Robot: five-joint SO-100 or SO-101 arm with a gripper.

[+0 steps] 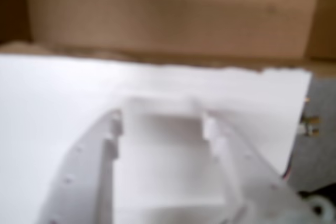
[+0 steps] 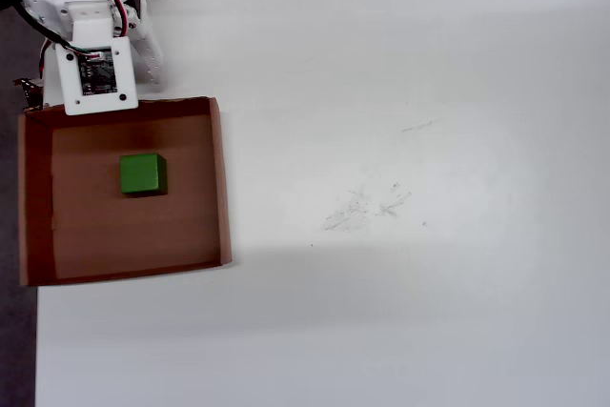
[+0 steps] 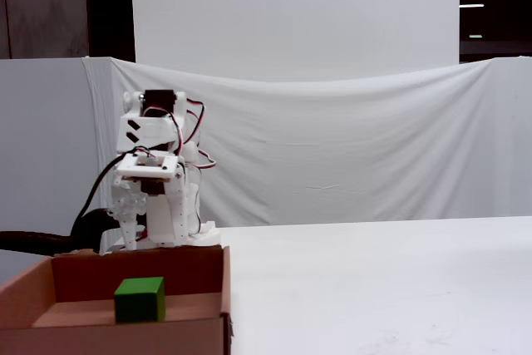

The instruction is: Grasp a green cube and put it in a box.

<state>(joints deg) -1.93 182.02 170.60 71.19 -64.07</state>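
Overhead view: green cube sat on the floor of the box, left of frame centre, clear of all four walls. Fixed view agreed: cube rested inside the box at lower left, upright.

Arm was folded at the upper left of the overhead view, behind the box's far wall, not over the cube. Same in the fixed view: arm was tucked up behind the box.

Wrist view was blurred. Gripper showed as pale white fingers with a gap between them and nothing held; jaws looked parted, empty. Brown cardboard filled the upper part of that frame.

Judgement: placing step looked complete, the arm parked near rest. Next move called for little: holding clear of the box, or ending the run.
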